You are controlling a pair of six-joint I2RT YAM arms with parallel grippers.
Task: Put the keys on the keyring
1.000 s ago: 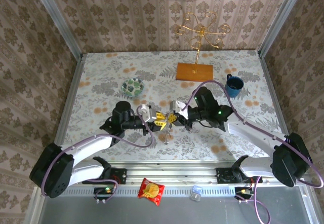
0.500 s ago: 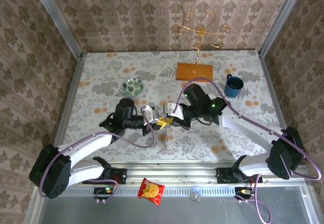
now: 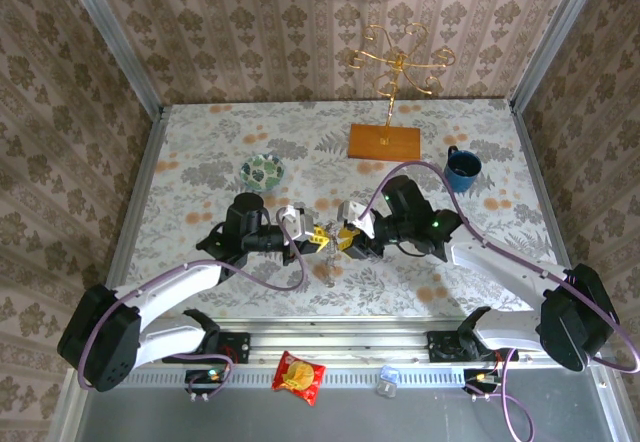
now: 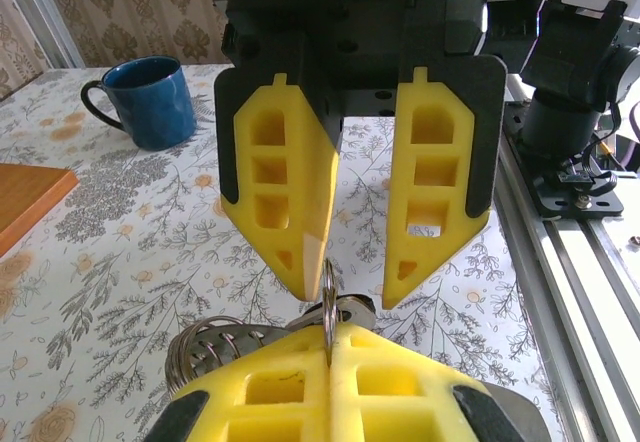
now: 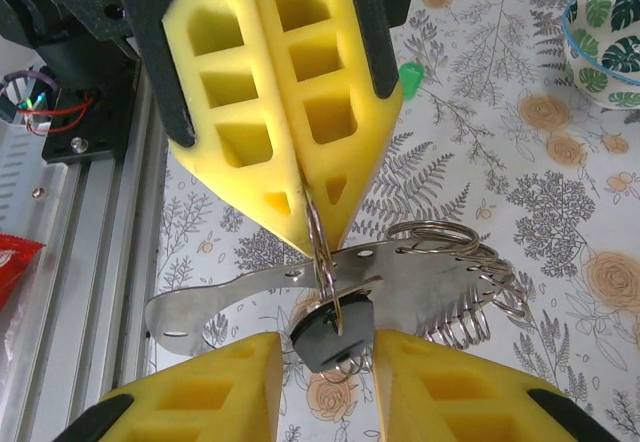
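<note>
- Left tool (image 5: 312, 224): two pads pinched tight on one thin ring of the keys (image 5: 400, 282).
- Right tool (image 4: 352, 280): two fingers parted, flanking one dark key head.
- On the counter (image 5: 560, 212): one green-headed piece (image 5: 411, 76), one blue mug (image 4: 155, 100), one bowl (image 5: 605, 32).

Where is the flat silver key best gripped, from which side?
Likely the flat silver key at its bare end near the rail, coming from the right arm's side, opposite the left gripper. That end lies flat and free; the wire coil crowds the other.
</note>
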